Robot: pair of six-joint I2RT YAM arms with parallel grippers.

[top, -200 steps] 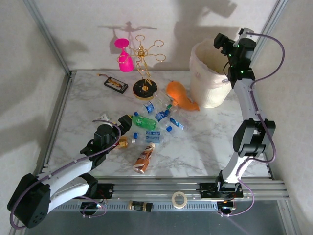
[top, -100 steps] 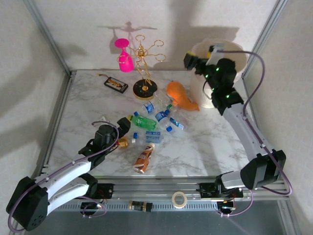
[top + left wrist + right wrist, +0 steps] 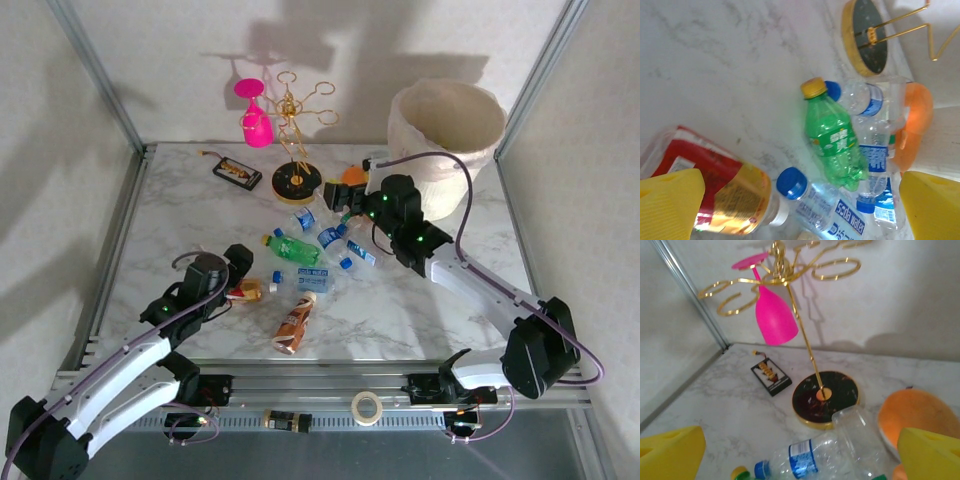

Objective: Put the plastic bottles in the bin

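Several plastic bottles lie in a heap mid-table: a green one [image 3: 293, 248], clear blue-capped ones [image 3: 330, 237] and a brown one [image 3: 294, 323]. The cream bin [image 3: 446, 140] stands at the back right. My left gripper [image 3: 238, 262] is open just left of the heap, over a red-labelled bottle [image 3: 715, 190]. A soda-water bottle [image 3: 825, 205] and the green bottle [image 3: 834, 140] lie ahead of the left gripper [image 3: 800, 210]. My right gripper [image 3: 345, 195] is open above the heap's far side. Between the right gripper's [image 3: 800, 460] fingers is nothing.
A gold wire rack [image 3: 297, 180] holding a pink glass [image 3: 256, 120] stands behind the heap on its round base [image 3: 826, 397]. An orange fish toy [image 3: 917, 415] lies right of that base. A flat black device [image 3: 237, 173] lies at the back left. Metal rails edge the table.
The right arm swung from over the bin down and left to the far side of the bottle heap. The left arm drew back slightly toward the near left. Both grippers stayed open.
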